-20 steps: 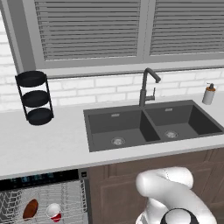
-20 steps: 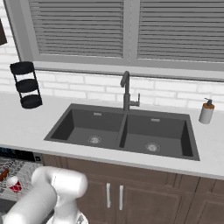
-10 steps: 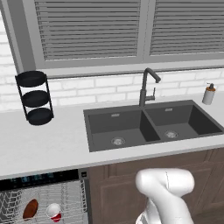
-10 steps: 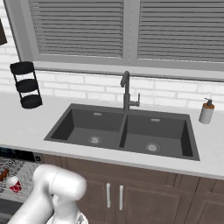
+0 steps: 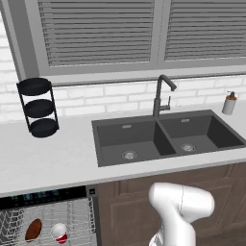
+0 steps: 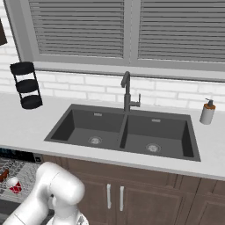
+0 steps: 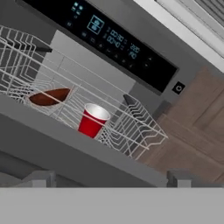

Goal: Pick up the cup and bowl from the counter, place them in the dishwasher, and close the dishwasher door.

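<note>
In the hand view the red cup [image 7: 92,121] stands upright in the grey wire rack [image 7: 131,127] of the dishwasher [image 7: 118,41], with the brown bowl [image 7: 49,97] tilted on edge just left of it. The dishwasher door [image 7: 65,151] shows as a dark grey slab crossing low in front of the rack. My gripper [image 7: 109,180] is open, its fingertips [image 7: 40,178] wide apart just before the door's edge, with nothing between them. From the base, the cup [image 5: 59,233] and bowl [image 5: 33,229] sit in the rack under the counter [image 5: 53,163]. They show again as cup [image 6: 13,184] and bowl [image 6: 3,176].
A dark double sink [image 5: 158,137] with a faucet [image 5: 161,96] is set in the counter. A black three-tier stand [image 5: 38,106] stands at the back left and a soap dispenser [image 5: 229,103] at the right. Brown wooden cabinets [image 6: 132,197] flank the dishwasher.
The arm's upper part has shifted a little in the base views, its dark joint dropping out of sight. The cup and bowl have stayed put in the rack.
</note>
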